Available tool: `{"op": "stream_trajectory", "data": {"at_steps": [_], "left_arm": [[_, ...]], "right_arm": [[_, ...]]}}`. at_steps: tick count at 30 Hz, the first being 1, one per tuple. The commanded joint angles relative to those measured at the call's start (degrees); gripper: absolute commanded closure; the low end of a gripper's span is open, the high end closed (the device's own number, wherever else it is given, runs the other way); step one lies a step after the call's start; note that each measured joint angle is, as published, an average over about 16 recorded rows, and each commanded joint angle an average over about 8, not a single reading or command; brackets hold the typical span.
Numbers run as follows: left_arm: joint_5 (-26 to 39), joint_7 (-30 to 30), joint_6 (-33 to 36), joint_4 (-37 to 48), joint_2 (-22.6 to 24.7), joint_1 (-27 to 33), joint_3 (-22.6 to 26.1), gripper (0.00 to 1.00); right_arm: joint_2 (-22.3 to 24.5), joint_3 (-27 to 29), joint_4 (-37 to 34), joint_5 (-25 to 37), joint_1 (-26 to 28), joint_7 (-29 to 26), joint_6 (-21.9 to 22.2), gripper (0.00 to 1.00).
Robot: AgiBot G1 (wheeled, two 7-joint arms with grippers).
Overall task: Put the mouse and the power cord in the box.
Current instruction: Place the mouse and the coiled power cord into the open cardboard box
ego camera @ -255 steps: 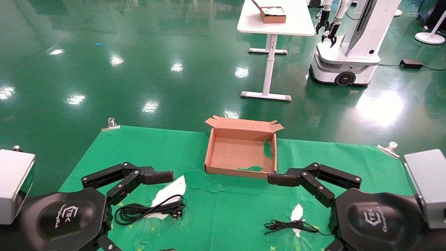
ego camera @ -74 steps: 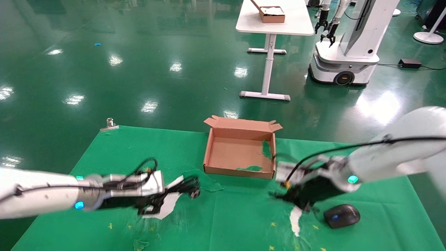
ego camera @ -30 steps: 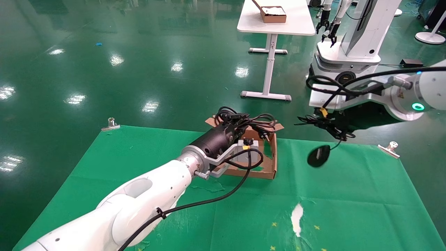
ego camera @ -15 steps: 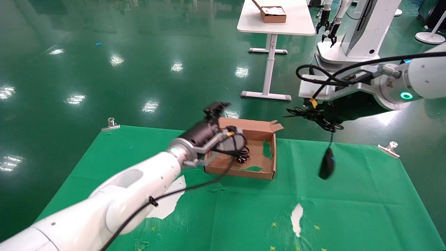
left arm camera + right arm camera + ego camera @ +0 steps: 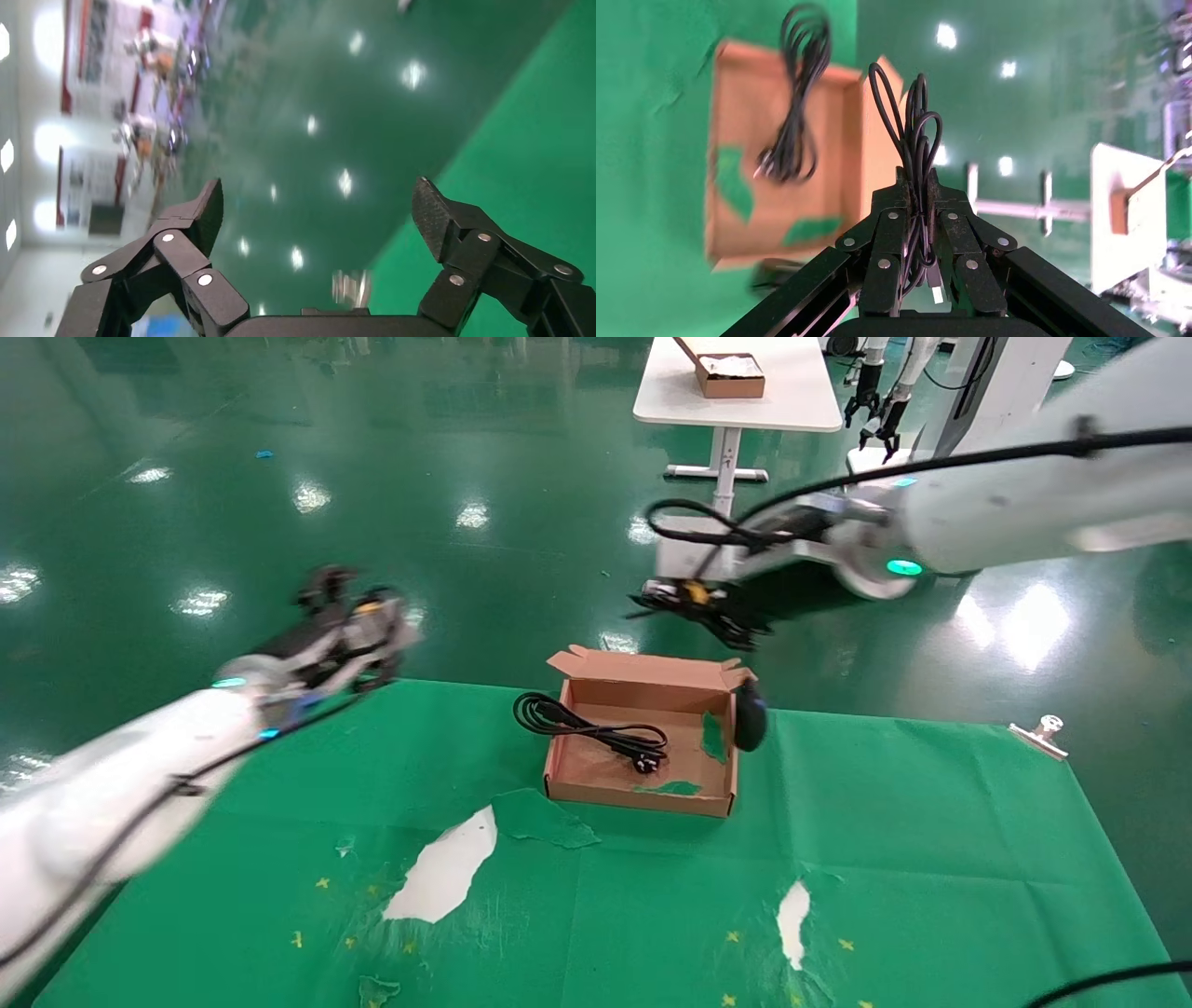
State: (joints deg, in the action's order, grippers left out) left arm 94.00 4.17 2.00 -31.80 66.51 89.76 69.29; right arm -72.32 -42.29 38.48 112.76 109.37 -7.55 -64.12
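The brown box [image 5: 633, 795] stands open in the middle of the green table. The power cord [image 5: 596, 736] lies in it, with its coil draped over the left wall. My right gripper [image 5: 710, 609] is above the box's far right corner, shut on the bunched mouse wire [image 5: 916, 133]. The black mouse [image 5: 750, 717] dangles from that wire beside the box's right wall. The right wrist view looks down on the box [image 5: 828, 168], the power cord [image 5: 794, 105] and my right gripper [image 5: 916, 179]. My left gripper [image 5: 352, 617] is off to the left beyond the table's far edge, open [image 5: 318, 210] and holding nothing.
The green cloth has torn patches showing white [image 5: 447, 868] near the front. Metal clips [image 5: 1043, 728] hold its far corners. Behind, a white table carries a smaller brown box [image 5: 731, 379], and another robot [image 5: 968, 393] stands beside it.
My left gripper has let the power cord go in the box and swung back to the left, open. My right arm has carried the hanging mouse leftward to the box's right wall.
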Motion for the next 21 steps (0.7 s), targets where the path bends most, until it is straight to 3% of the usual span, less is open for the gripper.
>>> {"op": "stream_trajectory", "data": {"at_steps": [1, 9, 19, 21], "left_arm": [[-0.5, 0.6, 1.5, 0.1, -2.7, 0.3, -0.3, 0.0], [0.3, 1.8, 2.5, -1.4, -4.3, 0.4, -0.1, 0.0], [1.6, 3.3, 2.6, -1.8, -4.5, 0.4, 0.0, 0.0], [1.8, 3.5, 2.6, -1.8, -4.5, 0.4, 0.0, 0.0]], "right_arm": [[-3.1, 0.4, -4.9, -0.7, 0.6, 3.6, 2.8, 1.0], [-6.4, -2.0, -10.5, -10.3, -3.6, 10.4, 11.9, 1.0], [-6.3, -11.6, -12.1, -16.0, -9.1, 5.7, 23.9, 1.0], [-6.3, -13.0, -12.7, -16.3, -9.3, 4.6, 25.0, 0.78]]}}
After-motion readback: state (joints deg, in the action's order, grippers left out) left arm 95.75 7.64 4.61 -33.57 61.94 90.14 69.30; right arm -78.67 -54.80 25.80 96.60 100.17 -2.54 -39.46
